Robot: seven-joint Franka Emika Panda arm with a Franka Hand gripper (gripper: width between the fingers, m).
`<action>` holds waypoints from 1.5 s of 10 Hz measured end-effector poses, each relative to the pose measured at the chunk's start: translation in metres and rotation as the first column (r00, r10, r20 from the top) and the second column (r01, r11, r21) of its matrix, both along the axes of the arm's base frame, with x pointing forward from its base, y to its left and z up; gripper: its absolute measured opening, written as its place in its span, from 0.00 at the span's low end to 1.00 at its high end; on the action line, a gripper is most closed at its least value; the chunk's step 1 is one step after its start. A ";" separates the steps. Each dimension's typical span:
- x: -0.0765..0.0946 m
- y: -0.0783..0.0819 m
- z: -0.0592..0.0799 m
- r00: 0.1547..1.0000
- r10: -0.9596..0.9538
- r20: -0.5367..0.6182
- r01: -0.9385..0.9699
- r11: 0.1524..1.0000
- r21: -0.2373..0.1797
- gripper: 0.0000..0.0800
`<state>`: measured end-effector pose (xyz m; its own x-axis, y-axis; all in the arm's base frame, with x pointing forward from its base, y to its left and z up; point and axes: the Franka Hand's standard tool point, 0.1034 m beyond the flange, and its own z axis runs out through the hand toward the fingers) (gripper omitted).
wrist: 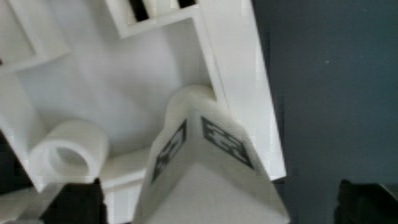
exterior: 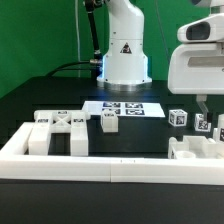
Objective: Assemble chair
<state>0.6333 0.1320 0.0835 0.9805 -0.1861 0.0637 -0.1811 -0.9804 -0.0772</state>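
In the exterior view my gripper (exterior: 203, 108) hangs at the right, just above a small white tagged chair post (exterior: 203, 124) and a larger white chair part (exterior: 193, 149). In the wrist view the tagged post (wrist: 217, 150) lies between my dark fingertips (wrist: 64, 205), with a gap on each side. The gripper (wrist: 214, 205) is open and holds nothing. The post stands upright in a large white slotted chair part (wrist: 107, 80) with an empty round socket (wrist: 75, 150). More chair parts (exterior: 55, 130) and a short post (exterior: 107, 122) stand at the exterior view's left.
The marker board (exterior: 125, 108) lies in front of the robot base (exterior: 124, 55). Two more small tagged blocks (exterior: 178, 117) (exterior: 219, 128) sit near the gripper. A long white low border rail (exterior: 90, 166) runs along the front and up the left side.
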 end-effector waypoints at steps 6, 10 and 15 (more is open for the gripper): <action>0.002 -0.003 0.001 0.882 0.471 0.015 -0.469 0.880 -0.073 0.81; 0.002 -0.004 0.001 0.824 0.566 0.012 -0.563 0.822 -0.084 0.46; 0.002 -0.006 0.000 0.938 0.346 0.016 -0.345 0.937 -0.050 0.36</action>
